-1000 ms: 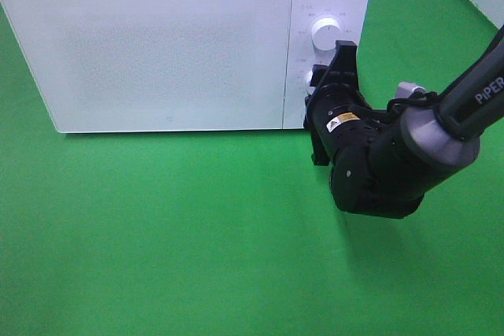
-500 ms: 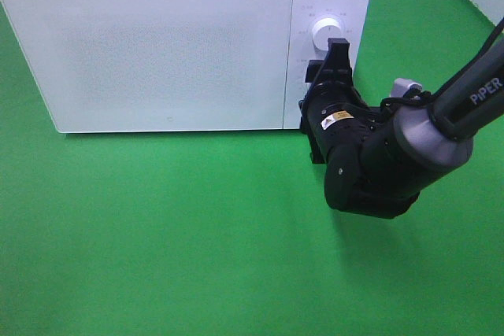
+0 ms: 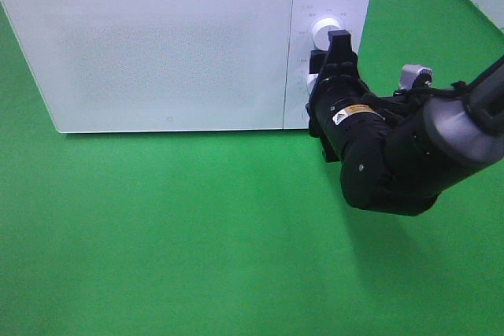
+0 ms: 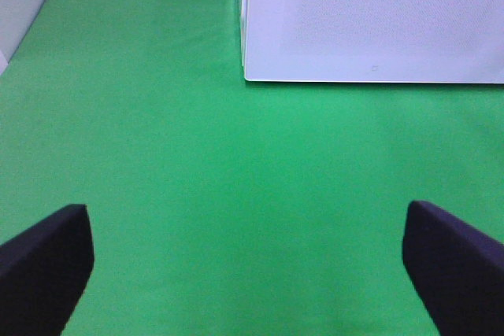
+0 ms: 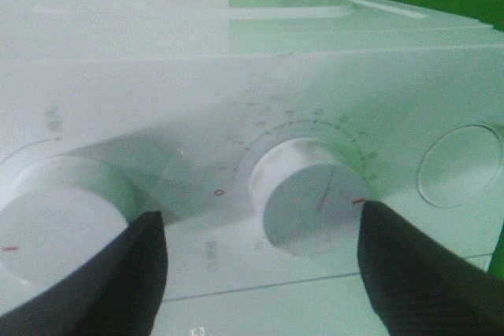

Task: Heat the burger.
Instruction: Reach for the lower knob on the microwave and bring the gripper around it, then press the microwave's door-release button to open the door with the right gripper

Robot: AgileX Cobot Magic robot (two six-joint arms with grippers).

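The burger is out of view in every frame. The white microwave (image 3: 165,53) stands at the back of the green table with its door shut. My right gripper (image 3: 323,64) is at the control panel, by the lower knob (image 3: 313,81) and below the upper knob (image 3: 323,31). In the right wrist view the right gripper (image 5: 260,222) is open, and its dark fingers (image 5: 102,281) stand on either side of the dial knob (image 5: 307,194) with a gap on both sides. My left gripper (image 4: 252,265) is open over bare green cloth, holding nothing.
The microwave's front left corner (image 4: 246,76) lies ahead of the left gripper. A second knob (image 5: 59,214) and a round button (image 5: 461,164) flank the dial on the panel. Green cloth (image 3: 173,234) covers the table in front of the microwave.
The right gripper's jaws have spread apart around the lower knob. The right arm has shifted slightly to the right and back. The left gripper has stayed open.
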